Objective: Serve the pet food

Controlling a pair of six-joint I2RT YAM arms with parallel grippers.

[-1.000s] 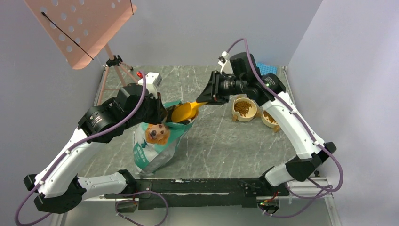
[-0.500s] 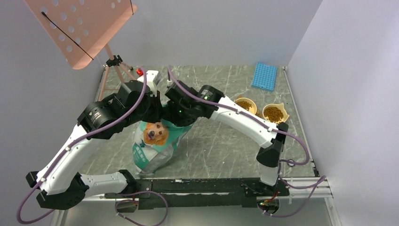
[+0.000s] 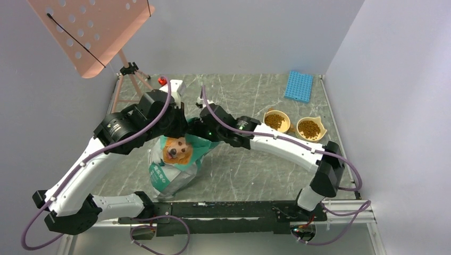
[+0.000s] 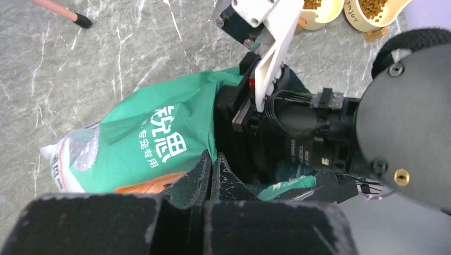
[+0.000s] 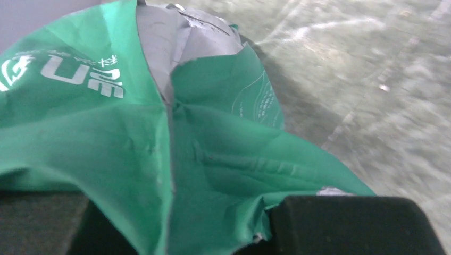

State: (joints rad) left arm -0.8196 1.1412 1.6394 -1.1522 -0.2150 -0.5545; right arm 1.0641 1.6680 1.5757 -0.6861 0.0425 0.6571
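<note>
While the bag [image 3: 171, 166] lies on the grey marbled table [image 3: 255, 164] left of centre in the overhead view, the pet food [image 3: 275, 121] that can be seen sits in two pale bowls [image 3: 318, 121] toward the upper right, well apart from it. The two bowls stand just beside each other in a row running left to right, the right one a little lower in the frame. Each heap of brown pellets is roundish and fills its bowl, so it shows no long axis and no pointing end. The bag's own length runs from lower left to upper right, its torn green mouth at the upper-right end and the dog picture facing up. The left gripper [image 4: 211, 178] is at that mouth, and in the left wrist view its fingers [image 4: 194, 178] are pressed together on the rim of the bag. The right gripper [image 3: 203, 127] reaches in from the right and is sunk in the same opening. The right wrist view shows crumpled green and silver foil close to the lens, with the grey table beside it and its two black jaws a little apart at the bottom. A blue rack [image 3: 298, 86] lies at the upper right edge of the table, beyond the bowls.
</note>
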